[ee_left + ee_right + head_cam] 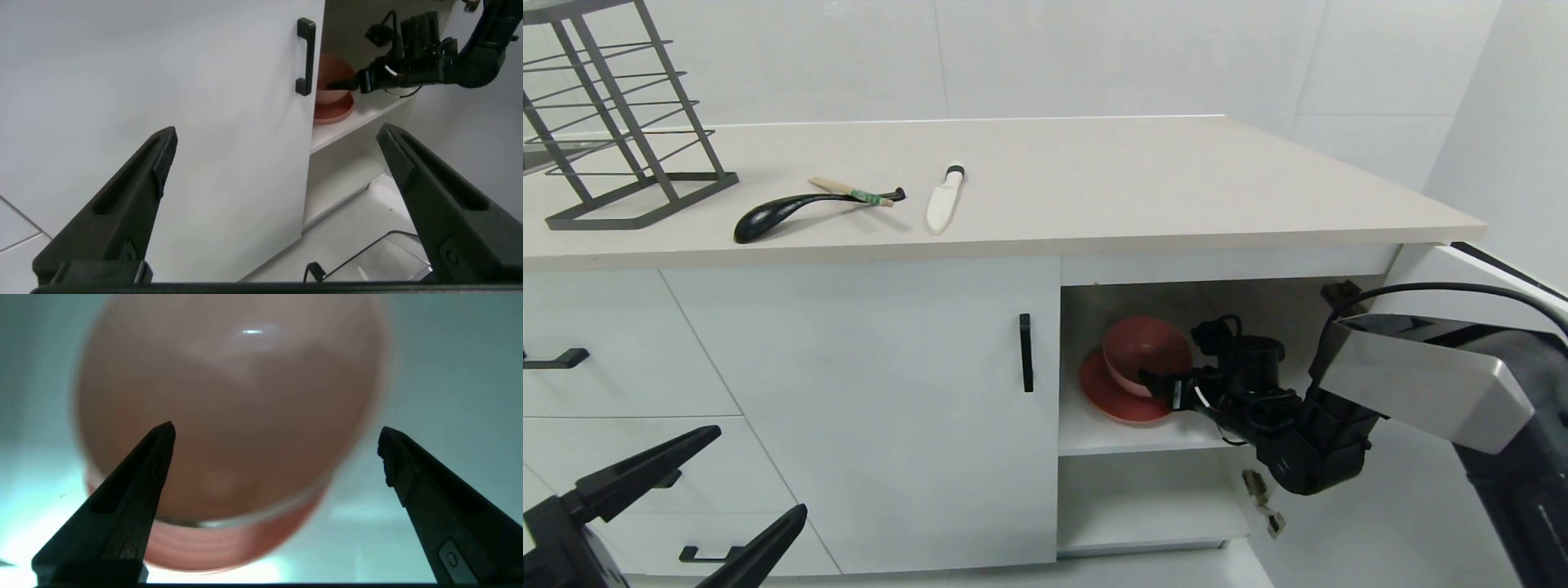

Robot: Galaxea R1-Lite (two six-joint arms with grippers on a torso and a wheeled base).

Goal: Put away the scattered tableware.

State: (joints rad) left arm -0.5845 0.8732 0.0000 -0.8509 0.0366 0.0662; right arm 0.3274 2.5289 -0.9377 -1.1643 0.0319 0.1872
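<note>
3 utensils lie scattered on the counter (1135,180): a black spoon (768,214), a short wooden utensil (849,192) crossing its handle, and a white knife (943,204) just beside them. 1 wire rack (621,122) stands at the counter's left end. Below, the right-hand cupboard is open, and on its upper shelf (1127,433) a pink bowl (1143,347) sits on a red plate (1115,400). The right gripper (1156,382) is inside the cupboard at the bowl's side, with its 2 fingers spread wide and holding nothing. The left gripper (761,469) hangs low in front of the closed cupboard door (890,408), its 2 fingers also spread apart with nothing between them.
</note>
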